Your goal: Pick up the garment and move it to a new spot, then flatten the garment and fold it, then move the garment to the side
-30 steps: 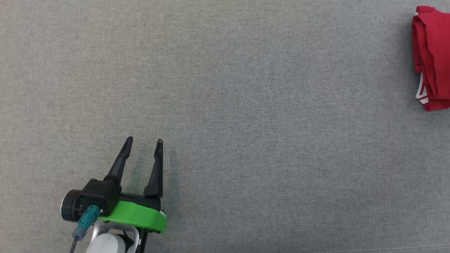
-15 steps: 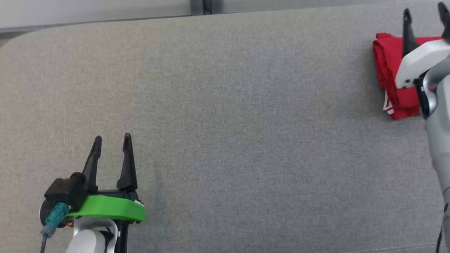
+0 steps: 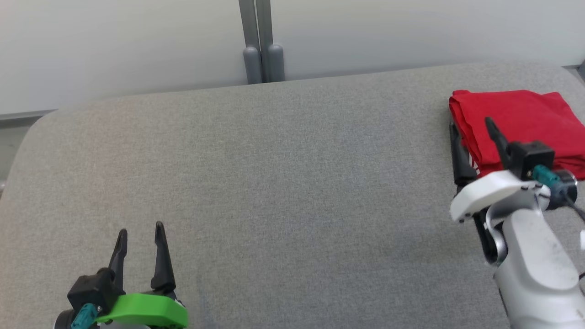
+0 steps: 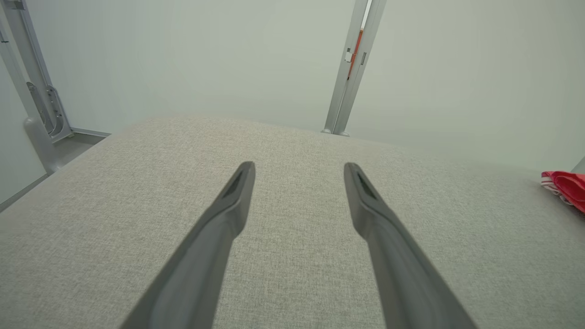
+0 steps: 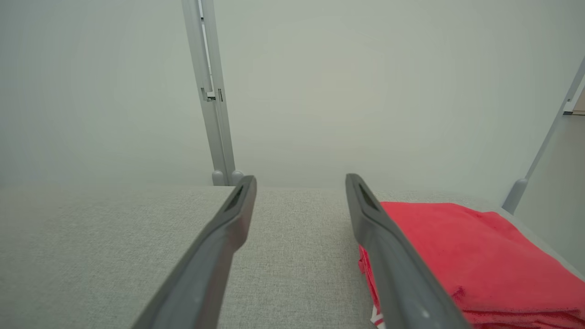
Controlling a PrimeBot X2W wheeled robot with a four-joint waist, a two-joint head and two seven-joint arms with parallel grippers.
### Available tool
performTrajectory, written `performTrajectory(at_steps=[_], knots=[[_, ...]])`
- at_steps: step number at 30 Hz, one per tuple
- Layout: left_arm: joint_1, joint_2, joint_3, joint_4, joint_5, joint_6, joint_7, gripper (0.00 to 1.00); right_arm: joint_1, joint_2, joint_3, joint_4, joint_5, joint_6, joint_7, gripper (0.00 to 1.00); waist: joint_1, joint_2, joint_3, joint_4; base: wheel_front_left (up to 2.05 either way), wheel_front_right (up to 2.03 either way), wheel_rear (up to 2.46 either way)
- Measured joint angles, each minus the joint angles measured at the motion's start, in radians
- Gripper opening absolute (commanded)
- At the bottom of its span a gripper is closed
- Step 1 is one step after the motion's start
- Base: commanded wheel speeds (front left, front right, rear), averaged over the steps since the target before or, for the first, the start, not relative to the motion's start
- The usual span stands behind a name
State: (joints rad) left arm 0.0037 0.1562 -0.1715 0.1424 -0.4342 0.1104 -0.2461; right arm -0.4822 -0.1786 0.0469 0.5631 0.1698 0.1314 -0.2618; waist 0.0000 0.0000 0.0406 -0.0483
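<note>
Since half a second ago the head camera has tipped up. More of the wall (image 3: 114, 45) and the whole far edge of the grey padded surface (image 3: 292, 183) are now in frame. This is a shift of view, not of the things.

Right arm: has drawn back from the far right. Pale forearm rises from the lower right corner. Right gripper (image 3: 470, 123) points up the head view toward the far edge.
- Fingers spread wide, nothing between them.
- Left finger stands just beside the garment's left edge; right finger crosses its near left corner.
- Neither finger touches the cloth.

Left arm: low at the bottom left. Left gripper (image 3: 140, 228) has its fingers pointing up the view, parted and empty, over bare fabric.

Garment (image 3: 516, 109): red, folded into a flat stack, white trim showing at its near left corner. It lies at the far right of the surface, close to both the far edge and the right edge.

Edges and room:
- Far left corner of the surface is rounded.
- A grey post (image 3: 256, 41) stands behind the far edge, near mid-width.
- A broad stretch of bare grey fabric runs between the two grippers, and from the near side to the far edge.
</note>
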Motion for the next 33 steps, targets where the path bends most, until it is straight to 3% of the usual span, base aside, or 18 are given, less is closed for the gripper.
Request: performTrajectory(at_steps=[5,8,15,33], knots=[[0.055,-0.012,-0.001,0.012,0.006,0.011,-0.008,1.0,0.178,0.099,-0.01,-0.13,-0.051,0.0,-0.001,1.0,0.0,0.0,-0.041,0.004,0.0,0.0,0.0],[0.071,-0.02,-0.001,0.018,0.005,0.012,-0.011,1.0,0.265,0.123,-0.029,-0.194,-0.053,0.0,-0.001,1.0,0.0,0.0,-0.05,0.017,0.0,0.0,0.0],[0.074,-0.027,0.005,0.028,0.013,0.007,-0.012,1.0,0.386,0.132,0.012,-0.269,0.01,0.0,-0.001,1.0,0.0,0.0,-0.058,0.039,0.0,0.0,0.0],[0.064,-0.027,-0.003,0.066,0.047,-0.003,-0.015,1.0,0.396,0.129,0.015,-0.29,0.012,0.0,-0.001,1.0,0.0,0.0,-0.056,0.036,0.0,0.0,0.0]])
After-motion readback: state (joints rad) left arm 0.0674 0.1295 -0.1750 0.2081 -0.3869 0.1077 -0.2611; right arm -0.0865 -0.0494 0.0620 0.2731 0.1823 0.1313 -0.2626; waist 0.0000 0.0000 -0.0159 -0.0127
